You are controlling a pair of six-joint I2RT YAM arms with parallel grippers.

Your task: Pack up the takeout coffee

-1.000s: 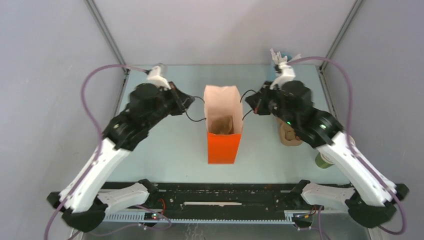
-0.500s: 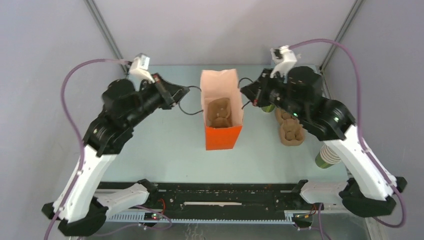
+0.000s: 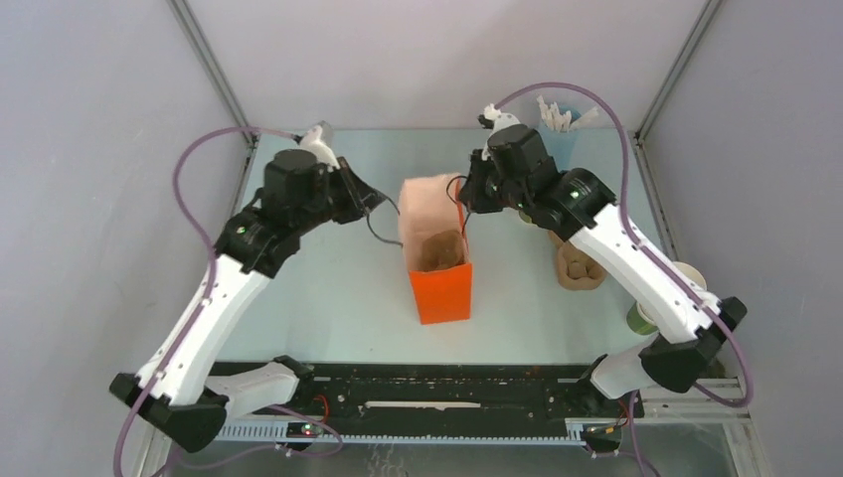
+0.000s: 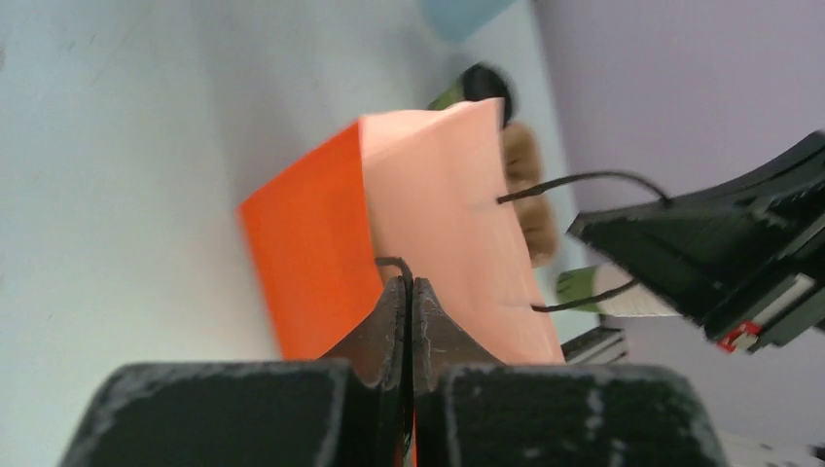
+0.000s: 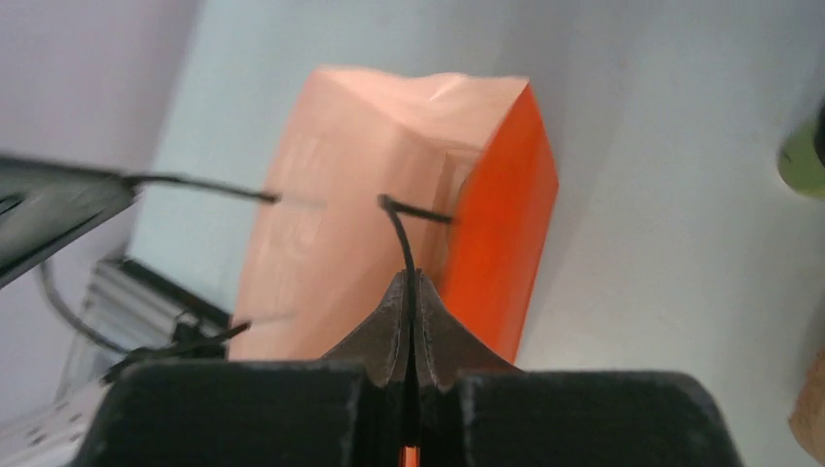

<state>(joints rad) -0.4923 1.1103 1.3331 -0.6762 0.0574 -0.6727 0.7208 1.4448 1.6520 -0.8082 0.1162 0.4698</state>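
The orange bag [image 3: 441, 290] hangs above mid-table with its pale inside showing and a brown cup carrier [image 3: 437, 251] inside. My left gripper [image 3: 384, 203] is shut on the bag's left black cord handle [image 4: 394, 263]. My right gripper [image 3: 464, 202] is shut on the right cord handle [image 5: 397, 222]. The takeout coffee [image 4: 481, 83], olive green with a black lid, stands on the table beyond the bag in the left wrist view. In the top view my right arm hides it. A green edge [image 5: 804, 154] shows at the right of the right wrist view.
A second brown cup carrier [image 3: 580, 266] lies right of the bag. A stack of lidless green cups [image 3: 648, 314] stands at the right edge. A pale blue cup of white sticks [image 3: 560, 123] stands at the back right. Grey walls close in the table.
My right gripper has swung left and in over the bag, and my left gripper has barely moved. The two handles have come nearer each other, and the bag's mouth has narrowed.
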